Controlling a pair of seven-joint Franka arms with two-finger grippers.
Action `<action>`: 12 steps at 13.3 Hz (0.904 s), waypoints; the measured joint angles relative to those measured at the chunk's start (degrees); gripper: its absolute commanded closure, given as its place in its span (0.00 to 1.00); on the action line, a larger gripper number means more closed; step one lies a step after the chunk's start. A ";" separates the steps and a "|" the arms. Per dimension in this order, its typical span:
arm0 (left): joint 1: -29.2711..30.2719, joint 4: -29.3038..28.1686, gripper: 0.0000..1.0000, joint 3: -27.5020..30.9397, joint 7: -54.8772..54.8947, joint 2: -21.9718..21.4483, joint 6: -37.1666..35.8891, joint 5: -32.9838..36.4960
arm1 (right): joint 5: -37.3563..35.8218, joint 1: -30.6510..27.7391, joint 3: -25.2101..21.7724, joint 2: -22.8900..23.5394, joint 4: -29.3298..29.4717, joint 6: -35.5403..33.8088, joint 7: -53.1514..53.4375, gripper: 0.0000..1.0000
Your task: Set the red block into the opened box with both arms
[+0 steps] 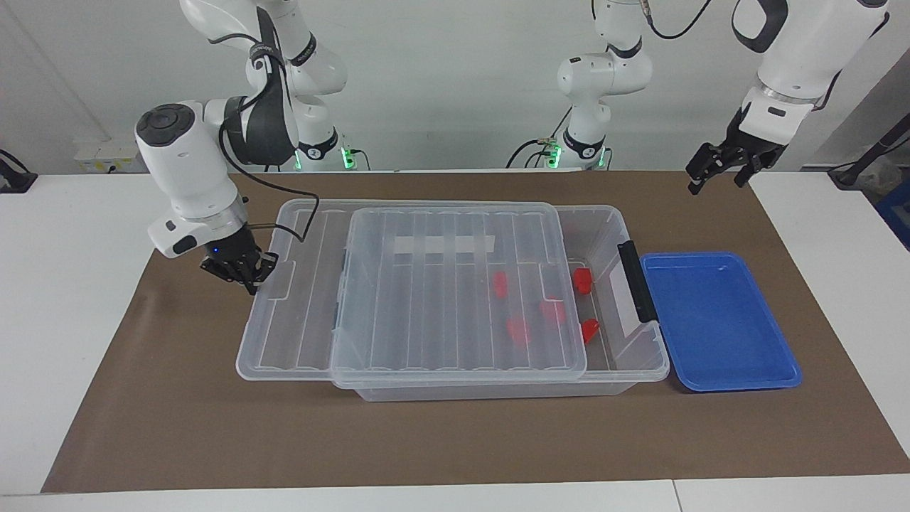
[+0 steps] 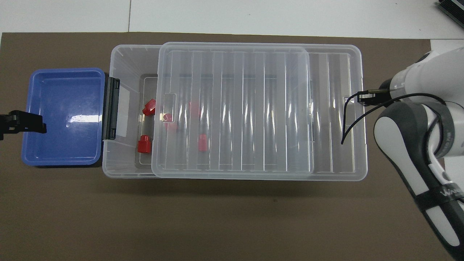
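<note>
The clear box [image 1: 643, 359] [image 2: 119, 58] lies lengthwise on the brown mat. Its ribbed lid [image 1: 441, 299] [image 2: 235, 108] rests on top and covers most of the opening; only a strip by the black latch bar [image 1: 635, 281] [image 2: 110, 108] shows. Several red blocks lie inside: one red block [image 1: 581, 281] [image 2: 148, 107] and another [image 1: 589, 330] [image 2: 144, 144] in the uncovered strip, the others under the lid. My right gripper [image 1: 245, 274] [image 2: 364, 98] is shut, its tip against the lid's overhanging end. My left gripper [image 1: 714, 171] [image 2: 21, 122] hangs open and holds nothing, raised beside the blue tray's outer end.
A shallow blue tray [image 1: 718, 320] [image 2: 65, 116] holding nothing sits against the box's latch end. The lid overhangs the box at the right arm's end. The right arm's cable [image 2: 348, 119] droops over the lid. White table surrounds the mat.
</note>
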 measured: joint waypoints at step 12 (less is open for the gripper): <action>0.04 -5.77 0.00 0.26 0.00 -2.25 5.13 -0.02 | 0.25 5.92 0.06 -0.02 -0.47 0.00 2.01 1.00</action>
